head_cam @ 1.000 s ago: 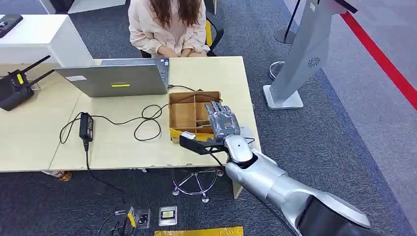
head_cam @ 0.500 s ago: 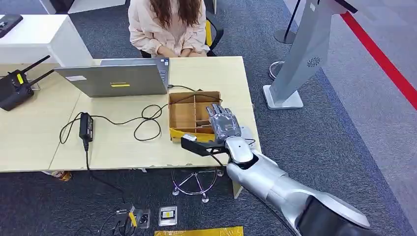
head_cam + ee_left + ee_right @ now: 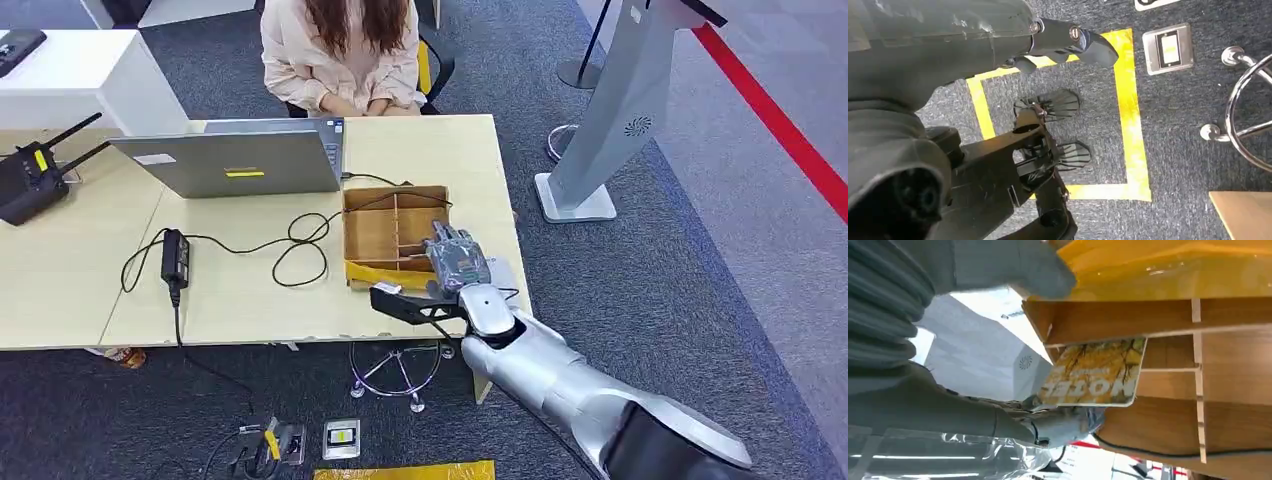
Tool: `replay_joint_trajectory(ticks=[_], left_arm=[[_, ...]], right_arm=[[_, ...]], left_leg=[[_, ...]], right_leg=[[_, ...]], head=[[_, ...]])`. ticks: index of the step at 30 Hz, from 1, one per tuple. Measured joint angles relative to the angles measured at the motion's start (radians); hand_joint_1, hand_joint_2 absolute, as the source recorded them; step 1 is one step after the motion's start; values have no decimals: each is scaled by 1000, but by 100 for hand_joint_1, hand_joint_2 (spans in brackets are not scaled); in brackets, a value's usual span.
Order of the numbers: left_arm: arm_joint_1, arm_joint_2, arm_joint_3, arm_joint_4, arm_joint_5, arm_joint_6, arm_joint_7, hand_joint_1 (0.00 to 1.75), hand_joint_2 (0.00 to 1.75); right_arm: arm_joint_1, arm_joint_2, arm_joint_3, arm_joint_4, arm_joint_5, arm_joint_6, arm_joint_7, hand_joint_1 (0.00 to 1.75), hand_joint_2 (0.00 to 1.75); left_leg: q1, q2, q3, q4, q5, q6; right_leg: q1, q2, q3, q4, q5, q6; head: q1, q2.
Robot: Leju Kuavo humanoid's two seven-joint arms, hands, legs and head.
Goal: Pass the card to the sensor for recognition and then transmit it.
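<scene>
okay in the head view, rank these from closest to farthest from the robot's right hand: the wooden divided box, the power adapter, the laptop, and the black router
From the right hand:
1. Wooden divided box, directly under its fingers.
2. Laptop, up the table by the seated person.
3. Power adapter, toward the table's middle.
4. Black router, at the far left edge.

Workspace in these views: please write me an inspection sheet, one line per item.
Surface: pale wooden table.
Job's things: card lies in the wooden box.
Clutter: laptop, black radio unit.
Hands: right hand reaches into the box, fingers at the card; left hand hangs over the floor, holding nothing.
Cables: black cable with power brick loops across the table.
Surroundings: seated person, grey kiosk, yellow floor tape.
</scene>
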Motion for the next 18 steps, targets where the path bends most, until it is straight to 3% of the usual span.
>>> replay_joint_trajectory(ticks=[18], left_arm=[[-2,-1,-7,0,-12,0,14,0,0]], right_arm=[[1,-2,-1,0,3,14,5,175,175]], left_leg=[[0,0,0,0,0,0]], right_leg=[[0,0,0,0,0,0]], head=[[0,0]])
